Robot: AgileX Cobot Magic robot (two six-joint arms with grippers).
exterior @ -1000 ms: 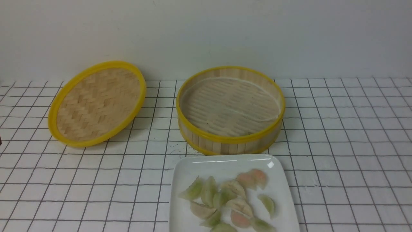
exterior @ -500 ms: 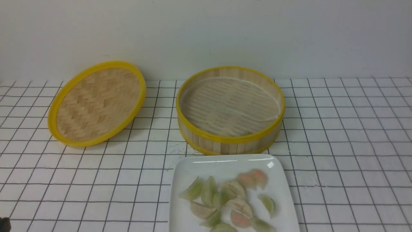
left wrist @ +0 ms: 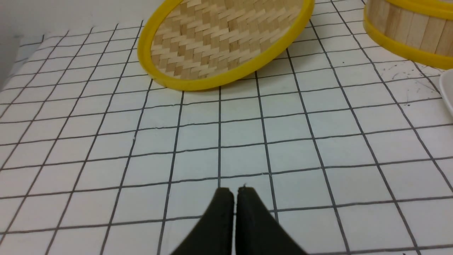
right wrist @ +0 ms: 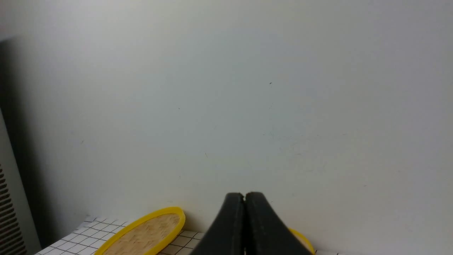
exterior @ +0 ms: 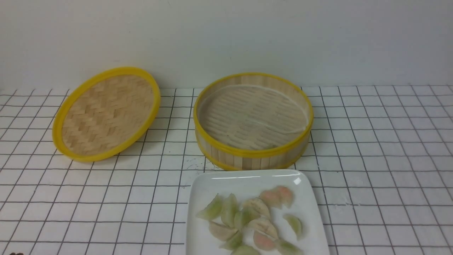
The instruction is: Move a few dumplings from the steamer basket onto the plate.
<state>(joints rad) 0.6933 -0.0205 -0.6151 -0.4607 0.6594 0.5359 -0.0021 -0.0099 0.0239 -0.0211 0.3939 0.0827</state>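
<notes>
The steamer basket (exterior: 253, 152) stands at the middle back of the table, and its slatted floor holds nothing. Several dumplings (exterior: 247, 219), pale green, beige and pinkish-orange, lie on the white square plate (exterior: 244, 179) just in front of it. My left gripper (left wrist: 235, 193) is shut and empty, low over the checked cloth at the front left; only a dark speck of it shows at the front view's bottom left corner. My right gripper (right wrist: 244, 197) is shut and empty, raised and facing the back wall, out of the front view. The basket wall (left wrist: 407, 28) and the plate's edge (left wrist: 447, 88) show in the left wrist view.
The shallow woven lid (exterior: 106, 113) with a yellow rim lies tilted at the back left, also in the left wrist view (left wrist: 223, 39) and the right wrist view (right wrist: 148, 232). A white wall runs close behind the table.
The left gripper's dark tip has slid down along the front view's left edge and is almost out of it. Basket, plate, dumplings and lid have not moved.
</notes>
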